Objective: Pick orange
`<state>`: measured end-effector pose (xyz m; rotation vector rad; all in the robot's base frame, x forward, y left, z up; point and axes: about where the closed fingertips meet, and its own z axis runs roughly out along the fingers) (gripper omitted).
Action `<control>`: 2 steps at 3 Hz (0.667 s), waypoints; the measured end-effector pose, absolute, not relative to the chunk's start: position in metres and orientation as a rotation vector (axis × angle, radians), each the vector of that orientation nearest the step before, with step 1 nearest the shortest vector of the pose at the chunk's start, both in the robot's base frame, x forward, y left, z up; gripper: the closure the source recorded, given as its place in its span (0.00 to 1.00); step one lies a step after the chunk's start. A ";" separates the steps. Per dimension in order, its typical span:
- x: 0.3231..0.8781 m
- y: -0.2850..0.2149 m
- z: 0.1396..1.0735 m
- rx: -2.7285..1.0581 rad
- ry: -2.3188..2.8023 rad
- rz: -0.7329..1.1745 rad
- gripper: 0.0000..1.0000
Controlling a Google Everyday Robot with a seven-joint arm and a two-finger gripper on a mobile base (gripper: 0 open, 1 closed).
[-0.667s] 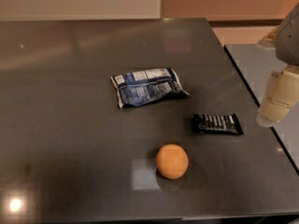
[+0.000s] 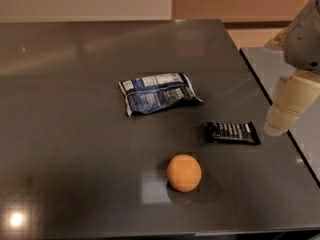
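The orange (image 2: pixel 184 172) is a small round fruit resting on the dark table (image 2: pixel 70 134) near its front edge, a little right of centre. My gripper (image 2: pixel 286 109) hangs at the right edge of the view, cream-coloured, over the table's right side. It is to the right of and beyond the orange, well apart from it, and nothing shows in its hold.
A blue snack bag (image 2: pixel 159 92) lies in the middle of the table. A black candy bar wrapper (image 2: pixel 232 132) lies between the orange and the gripper. The table's right edge (image 2: pixel 280 129) runs under the gripper, with a grey surface (image 2: pixel 305 134) beyond it.
The gripper has shifted slightly left, toward the table. The orange, bag and wrapper have not moved.
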<state>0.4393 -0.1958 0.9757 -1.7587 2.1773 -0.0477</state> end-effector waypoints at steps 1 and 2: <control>0.433 -0.165 0.969 -1.832 2.082 0.088 0.00; 0.415 -0.137 0.959 -1.918 1.981 0.215 0.00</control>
